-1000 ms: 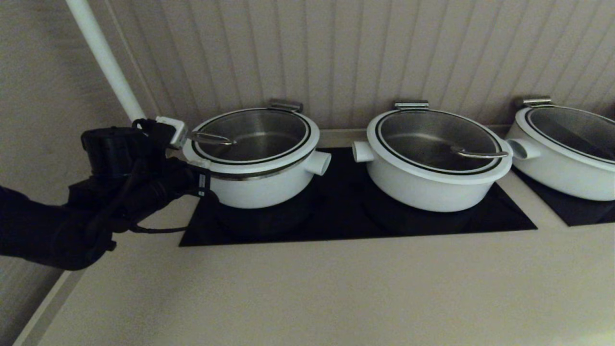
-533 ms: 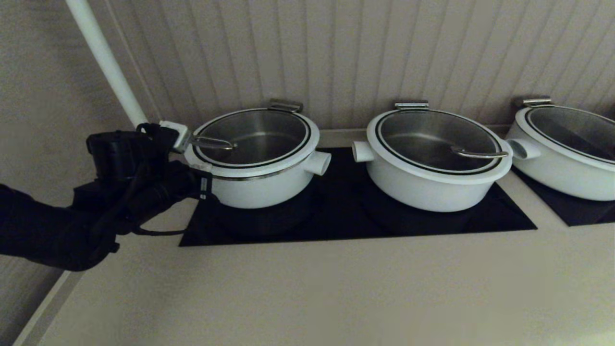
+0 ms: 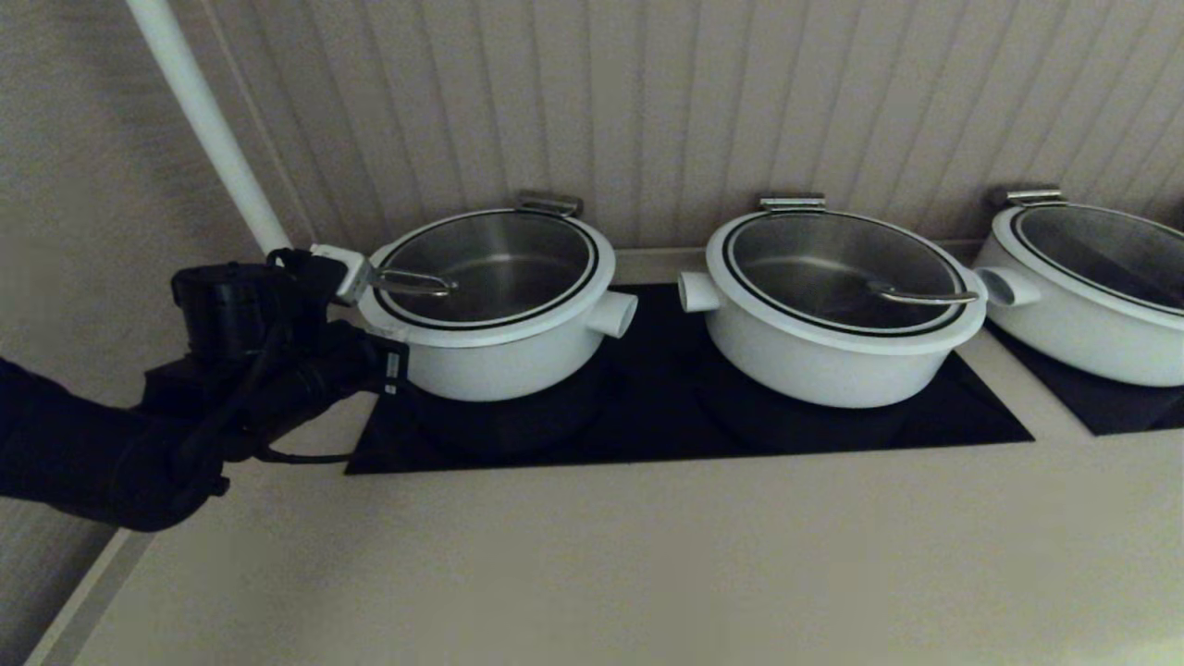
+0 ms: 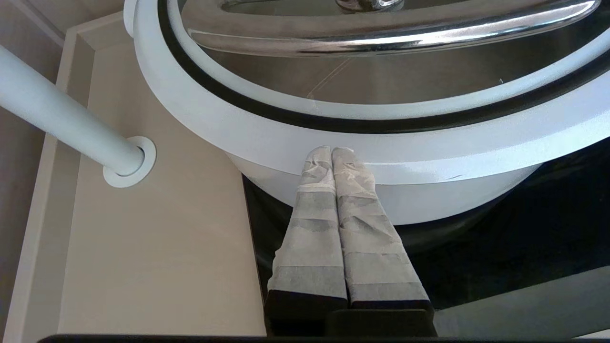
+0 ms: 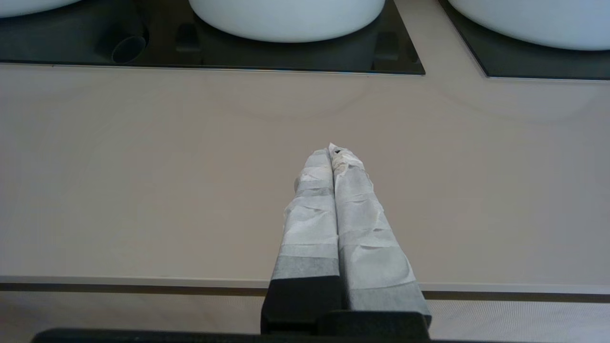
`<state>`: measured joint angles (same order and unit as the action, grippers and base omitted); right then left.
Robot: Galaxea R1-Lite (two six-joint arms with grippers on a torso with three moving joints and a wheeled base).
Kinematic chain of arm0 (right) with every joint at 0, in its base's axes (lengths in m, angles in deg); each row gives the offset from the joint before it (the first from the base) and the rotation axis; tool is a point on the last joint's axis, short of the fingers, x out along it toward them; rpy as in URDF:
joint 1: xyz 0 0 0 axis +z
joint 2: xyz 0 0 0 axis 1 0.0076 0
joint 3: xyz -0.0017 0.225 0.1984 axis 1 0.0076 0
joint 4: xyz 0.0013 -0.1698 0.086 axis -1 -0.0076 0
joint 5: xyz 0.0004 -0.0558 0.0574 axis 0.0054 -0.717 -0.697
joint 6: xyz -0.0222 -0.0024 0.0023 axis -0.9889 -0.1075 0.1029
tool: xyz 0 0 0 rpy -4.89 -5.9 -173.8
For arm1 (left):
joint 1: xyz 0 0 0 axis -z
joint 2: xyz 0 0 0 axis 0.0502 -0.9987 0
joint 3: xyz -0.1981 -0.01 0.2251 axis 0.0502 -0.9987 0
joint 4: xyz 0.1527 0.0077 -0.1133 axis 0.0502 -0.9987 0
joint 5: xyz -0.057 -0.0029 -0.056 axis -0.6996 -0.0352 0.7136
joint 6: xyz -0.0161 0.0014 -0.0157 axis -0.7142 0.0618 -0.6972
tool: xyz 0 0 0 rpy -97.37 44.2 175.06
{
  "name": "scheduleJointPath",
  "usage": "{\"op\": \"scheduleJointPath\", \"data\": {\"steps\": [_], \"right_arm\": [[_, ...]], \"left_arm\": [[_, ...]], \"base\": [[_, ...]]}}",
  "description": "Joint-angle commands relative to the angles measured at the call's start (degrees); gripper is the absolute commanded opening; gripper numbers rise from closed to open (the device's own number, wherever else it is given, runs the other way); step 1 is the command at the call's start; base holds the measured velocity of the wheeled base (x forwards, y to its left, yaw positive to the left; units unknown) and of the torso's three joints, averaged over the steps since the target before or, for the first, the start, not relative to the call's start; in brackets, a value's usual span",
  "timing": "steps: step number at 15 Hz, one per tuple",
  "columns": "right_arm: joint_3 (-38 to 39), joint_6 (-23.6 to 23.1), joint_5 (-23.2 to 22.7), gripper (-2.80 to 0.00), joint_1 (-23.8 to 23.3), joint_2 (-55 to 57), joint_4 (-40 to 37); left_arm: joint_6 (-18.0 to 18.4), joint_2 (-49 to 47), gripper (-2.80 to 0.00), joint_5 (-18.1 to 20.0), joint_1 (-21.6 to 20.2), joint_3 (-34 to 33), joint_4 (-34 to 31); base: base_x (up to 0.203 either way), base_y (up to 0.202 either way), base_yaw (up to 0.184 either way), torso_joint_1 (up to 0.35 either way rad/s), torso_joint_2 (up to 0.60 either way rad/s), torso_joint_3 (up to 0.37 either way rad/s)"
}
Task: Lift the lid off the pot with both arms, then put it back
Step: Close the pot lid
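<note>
At the left of the head view, the left claw (image 3: 375, 319) sat against the left side of the pot (image 3: 499, 356), its black arm reaching in from the frame's left edge. Its wrist view showed the two taped fingers (image 4: 352, 200) pressed together, closed on nothing, with their tips at the white rim, showing in front of it.

The lid (image 3: 490, 264) lay seated on the pot, left of centre in the head view, its glass ringed in black and white. Its wire handle (image 3: 412, 282) stood over the lid's left part, and a steel hinge tab (image 3: 549, 203) showed at the back edge. The pot's short stub (image 3: 614, 314) pointed right. The pot stood on a black panel (image 3: 647, 416) set into the desk (image 3: 601, 555).

Right of it on the same panel stood a second pot (image 3: 832, 356) with its own lid, and a third pot (image 3: 1082, 314) was at the right edge of the frame on another dark panel. A white pole (image 3: 208, 125) ran slantwise down the upper left of the frame to the desk, behind the left arm.

The right claw (image 5: 333, 152) appeared only in its wrist view, hanging over bare desk (image 5: 143, 166) in front of the panels, well apart from the pots. Its taped fingers (image 5: 314, 209) were closed together and empty.
</note>
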<state>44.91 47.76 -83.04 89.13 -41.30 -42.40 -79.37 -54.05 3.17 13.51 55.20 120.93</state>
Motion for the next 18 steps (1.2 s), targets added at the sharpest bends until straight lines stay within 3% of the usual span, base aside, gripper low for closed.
{"op": "scheduleJointPath", "data": {"steps": [1, 18], "right_arm": [[0.00, -0.08, -0.03, -2.80, 0.00, -0.01, 0.01], [0.00, -0.08, -0.11, -2.80, 0.00, -0.01, 0.01]], "left_arm": [[0.06, -0.07, -2.80, -0.04, 0.00, -0.08, 0.24], [0.15, 1.42, -2.80, -0.12, 0.00, -2.80, 0.33]], "base": [[0.000, 0.000, 0.000, 0.000, 0.00, 0.000], [0.000, 0.000, 0.000, 0.000, 0.00, 0.000]]}}
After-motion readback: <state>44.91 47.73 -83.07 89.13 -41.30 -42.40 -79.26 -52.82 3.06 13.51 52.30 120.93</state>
